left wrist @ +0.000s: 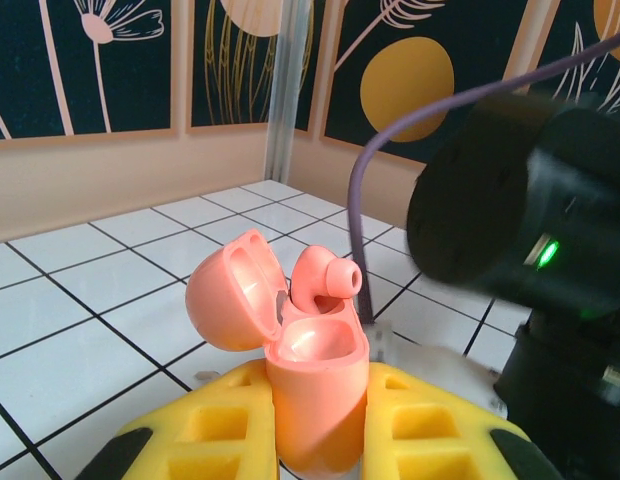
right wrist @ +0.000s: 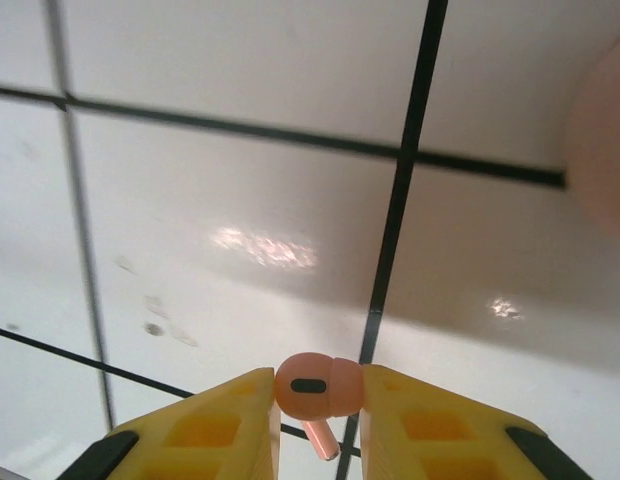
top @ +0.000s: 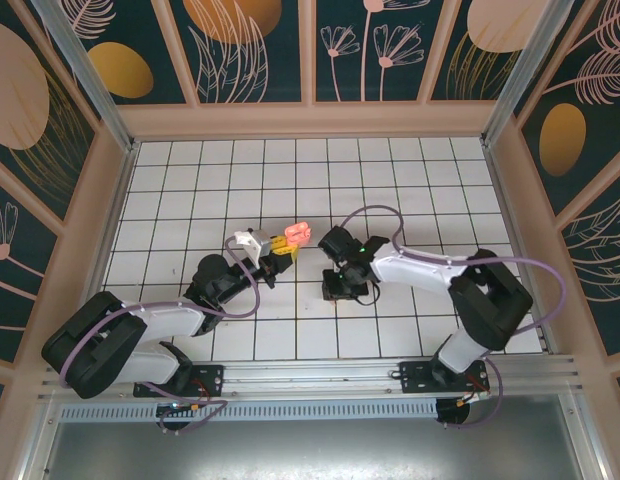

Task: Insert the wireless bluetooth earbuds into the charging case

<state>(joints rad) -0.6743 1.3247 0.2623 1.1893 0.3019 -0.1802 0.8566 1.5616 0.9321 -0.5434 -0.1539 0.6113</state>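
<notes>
While the left tool (left wrist: 315, 405) was clenched on the lower body of the charging case (left wrist: 315, 355), it held that case upright with the mouth pointing up and the hinged lid (left wrist: 230, 300) thrown back. I took that to be the whole point of the grip: a steady, open target for the other arm. And look, one earbud (left wrist: 325, 280) already sat in the case, its rounded head and little tip poking above the rim, perhaps not fully seated. From above, the case showed as a bright salmon spot (top: 297, 232) raised over the white-tiled bench (top: 190, 180), between the two arms. Over on the right, the right tool (right wrist: 318, 382) pointed down at the tiles just beside the case, its yellow fingers (right wrist: 230, 415) pressed on either side of the second earbud (right wrist: 315, 388). That was a pinch across the bulb, I reckoned, so the stem stayed free to slide into its well. This bud was tiny, glossy pale pink, with a dark oval mark on its head and a short stem angling down. Whether it had cleared the bench I could not tell. One dark grout line ran right behind it.
</notes>
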